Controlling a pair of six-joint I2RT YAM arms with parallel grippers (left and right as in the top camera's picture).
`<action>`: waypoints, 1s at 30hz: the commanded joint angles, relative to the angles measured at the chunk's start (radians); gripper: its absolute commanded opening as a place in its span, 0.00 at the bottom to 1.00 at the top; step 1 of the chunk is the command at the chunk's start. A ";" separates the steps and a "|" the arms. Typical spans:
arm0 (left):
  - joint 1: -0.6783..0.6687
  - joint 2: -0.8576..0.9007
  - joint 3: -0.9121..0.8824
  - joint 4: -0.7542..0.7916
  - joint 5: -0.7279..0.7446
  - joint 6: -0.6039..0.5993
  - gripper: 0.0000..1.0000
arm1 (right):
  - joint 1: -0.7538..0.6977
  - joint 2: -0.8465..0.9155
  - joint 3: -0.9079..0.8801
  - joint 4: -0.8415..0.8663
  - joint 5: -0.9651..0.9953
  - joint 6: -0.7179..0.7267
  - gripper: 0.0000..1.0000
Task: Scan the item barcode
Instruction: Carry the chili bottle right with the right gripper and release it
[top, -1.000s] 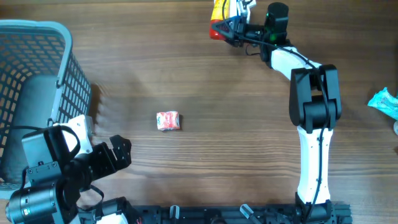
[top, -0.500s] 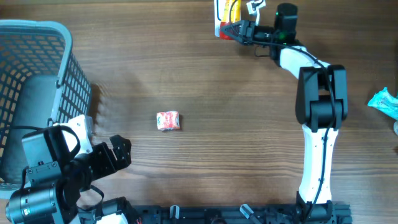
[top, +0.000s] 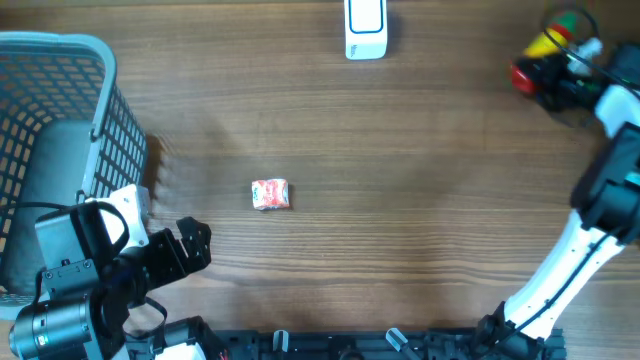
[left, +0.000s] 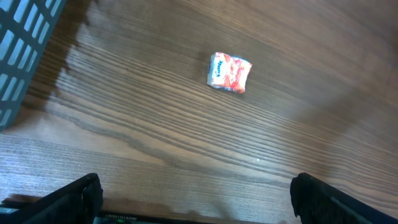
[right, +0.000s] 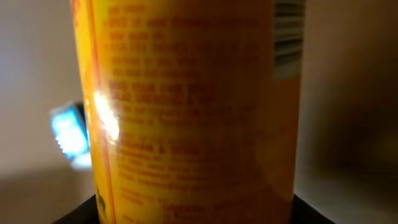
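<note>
A yellow container with a red end (top: 540, 58) hangs at the far right of the overhead view, and my right gripper (top: 552, 72) is shut on it. The container (right: 193, 106) fills the right wrist view, with a barcode (right: 288, 34) at its upper right. There my right gripper (right: 196, 214) shows only as dark finger edges at the bottom corners. The white scanner (top: 365, 28) lies at the table's top centre, well left of the container. My left gripper (top: 190, 245) stands open at the bottom left. Nothing is between the fingers of the left gripper (left: 199, 199).
A small red-and-white packet (top: 270, 194) lies left of centre, also seen as the packet (left: 228, 72) ahead of my left fingers. A grey mesh basket (top: 100, 70) stands at the left edge. A blurred blue-white shape (right: 68, 134) shows behind the container.
My right arm has swung from the scanner at top centre to the far right, carrying the yellow container. The scanner now shows uncovered. The left arm has not moved.
</note>
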 joint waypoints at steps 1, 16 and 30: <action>0.001 -0.002 0.000 0.002 -0.003 -0.009 1.00 | -0.098 -0.051 0.005 -0.090 0.408 -0.116 0.05; 0.001 -0.002 0.000 0.002 -0.002 -0.009 1.00 | -0.111 -0.494 0.024 -0.300 0.632 -0.026 1.00; 0.001 -0.002 0.000 0.002 -0.003 -0.009 1.00 | 0.569 -0.619 -0.186 -0.539 0.237 0.107 1.00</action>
